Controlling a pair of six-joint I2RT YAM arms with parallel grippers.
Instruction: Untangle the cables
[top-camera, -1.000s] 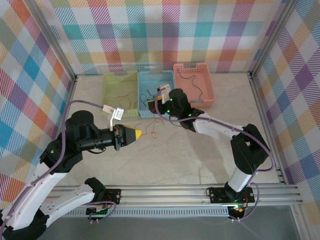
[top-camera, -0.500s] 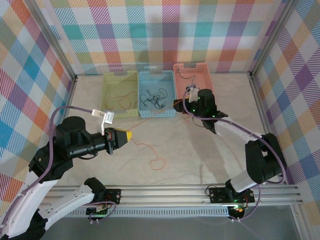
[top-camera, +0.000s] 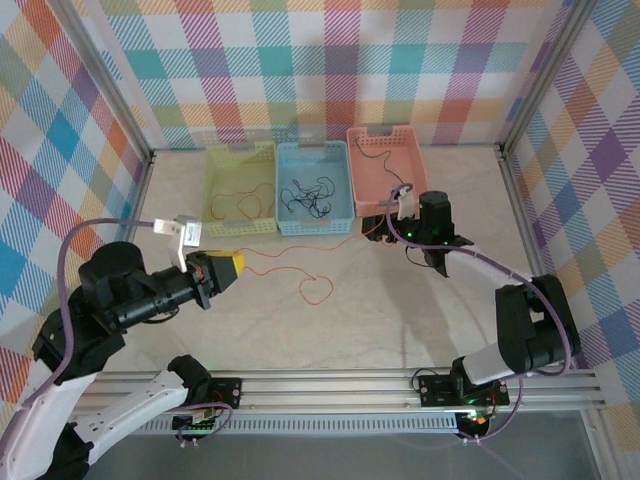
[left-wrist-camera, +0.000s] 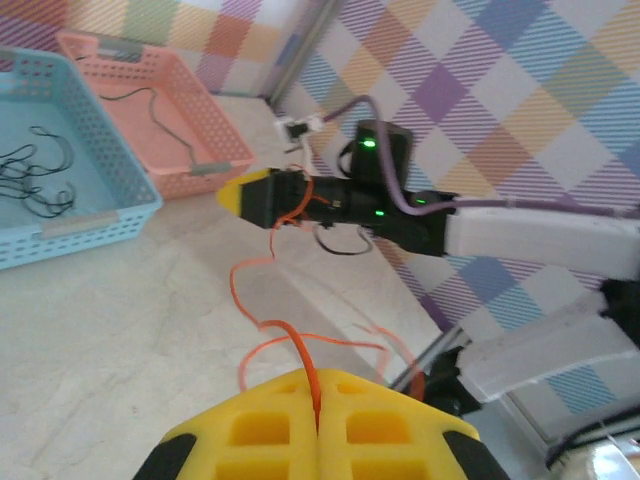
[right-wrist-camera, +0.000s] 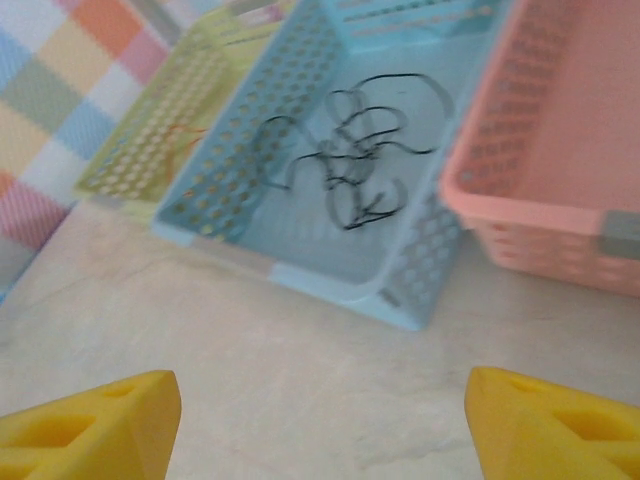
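Observation:
An orange-red cable (top-camera: 318, 290) lies in a slack wavy line with a loop across the table. It is pinched partway along in my left gripper (top-camera: 235, 264), whose yellow pads are shut on the cable (left-wrist-camera: 300, 350). The left gripper (left-wrist-camera: 318, 385) points toward the right arm. One strand of the cable reaches up to my right gripper (top-camera: 372, 226), seen with a yellow tip (left-wrist-camera: 242, 195) and a short black wire (left-wrist-camera: 345, 247) dangling under it. In the right wrist view the right gripper (right-wrist-camera: 320, 400) is open wide over bare table, nothing between its fingers.
Three baskets stand in a row at the back. The green one (top-camera: 225, 160) holds an orange cable (top-camera: 240, 200), the blue one (top-camera: 340, 190) tangled black cables (right-wrist-camera: 365, 150), and the pink one (top-camera: 420, 180) a black cable (left-wrist-camera: 150, 100). Metal frame posts edge the table.
My left arm has drawn back to the left with the orange cable. My right arm swung right, to the front of the pink basket. The cable now lies slack between them.

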